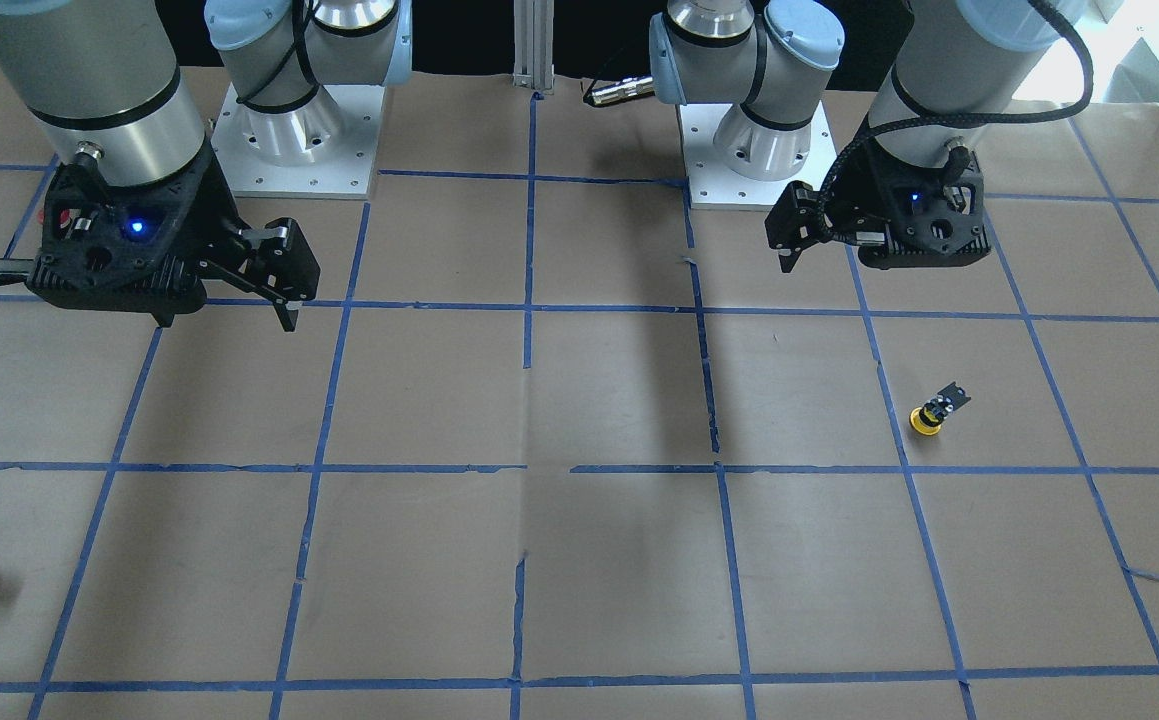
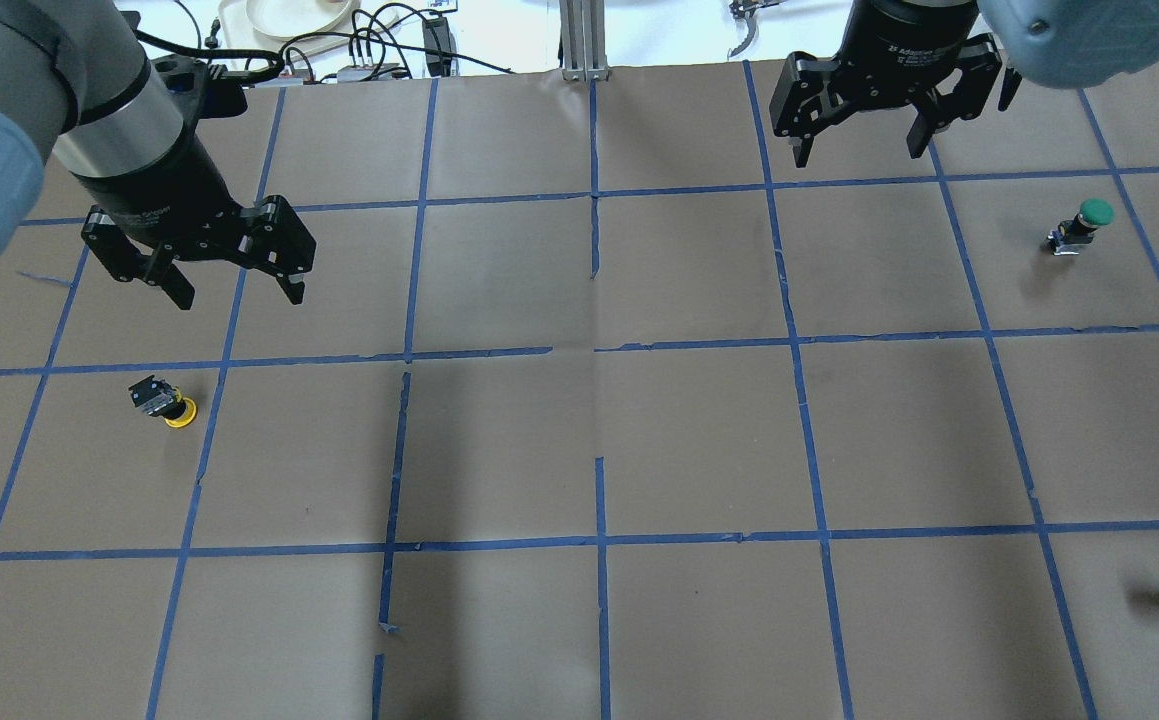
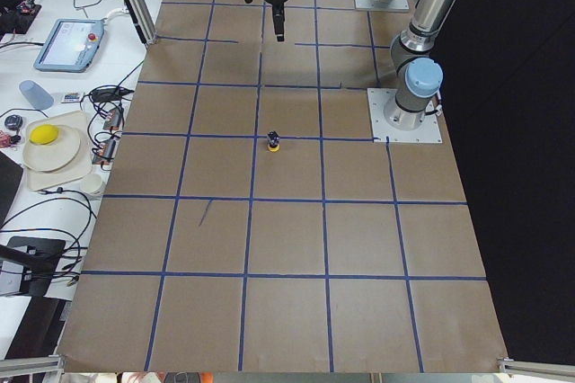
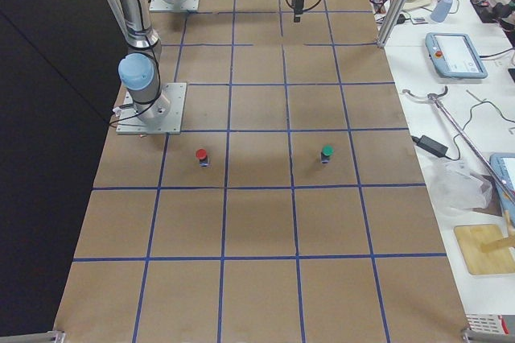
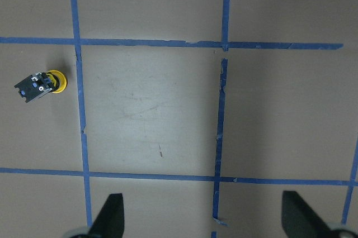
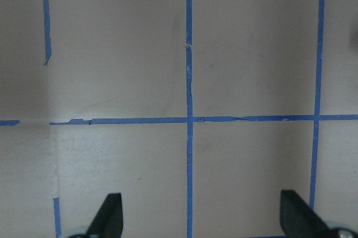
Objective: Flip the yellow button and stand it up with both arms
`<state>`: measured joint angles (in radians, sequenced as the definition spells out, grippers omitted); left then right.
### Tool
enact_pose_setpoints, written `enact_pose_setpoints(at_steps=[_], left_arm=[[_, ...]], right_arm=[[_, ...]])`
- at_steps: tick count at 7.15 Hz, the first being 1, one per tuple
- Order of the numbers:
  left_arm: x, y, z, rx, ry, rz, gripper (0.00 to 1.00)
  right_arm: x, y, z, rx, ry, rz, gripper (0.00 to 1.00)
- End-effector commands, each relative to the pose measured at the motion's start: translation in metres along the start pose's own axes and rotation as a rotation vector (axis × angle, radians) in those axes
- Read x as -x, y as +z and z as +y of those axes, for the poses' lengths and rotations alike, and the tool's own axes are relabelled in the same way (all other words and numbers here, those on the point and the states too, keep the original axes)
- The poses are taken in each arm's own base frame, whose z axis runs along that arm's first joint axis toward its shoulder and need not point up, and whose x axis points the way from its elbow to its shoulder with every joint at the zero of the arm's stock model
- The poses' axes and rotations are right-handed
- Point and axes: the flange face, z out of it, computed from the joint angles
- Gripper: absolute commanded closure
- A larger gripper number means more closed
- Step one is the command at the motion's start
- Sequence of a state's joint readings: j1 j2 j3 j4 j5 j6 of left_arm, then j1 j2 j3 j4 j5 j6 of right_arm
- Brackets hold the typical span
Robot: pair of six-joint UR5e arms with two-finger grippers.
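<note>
Yellow button (image 2: 165, 403) cap-down, left jaws wide, right jaws wide, green button (image 2: 1079, 226) shown overhead, not front-on.

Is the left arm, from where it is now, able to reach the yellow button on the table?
Probably yes. The yellow button lies in the open close to the left gripper, which is open above the table. No other thing stands between them.

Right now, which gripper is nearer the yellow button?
Left. The left gripper hangs open above the table, close to the yellow button but clear of it; the right gripper is raised far off on the table's other side.
</note>
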<state>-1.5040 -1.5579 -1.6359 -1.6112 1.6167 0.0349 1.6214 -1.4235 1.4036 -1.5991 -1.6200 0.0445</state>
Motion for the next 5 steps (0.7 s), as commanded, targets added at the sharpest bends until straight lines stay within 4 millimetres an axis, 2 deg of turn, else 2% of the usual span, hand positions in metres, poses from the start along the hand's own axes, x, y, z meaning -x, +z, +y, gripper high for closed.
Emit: enact_pose_setpoints(at_steps=[1, 5], left_arm=[[0.0012, -0.0002, -0.0042, -0.017, 0.004, -0.001, 0.00], [0.0051, 0.0016, -0.0069, -0.015, -0.004, -0.001, 0.00]], right_arm=[[0.0000, 0.0001, 0.0001, 0.001, 0.000, 0.000, 0.00], [0.0000, 0.0001, 0.0001, 0.001, 0.000, 0.000, 0.00]])
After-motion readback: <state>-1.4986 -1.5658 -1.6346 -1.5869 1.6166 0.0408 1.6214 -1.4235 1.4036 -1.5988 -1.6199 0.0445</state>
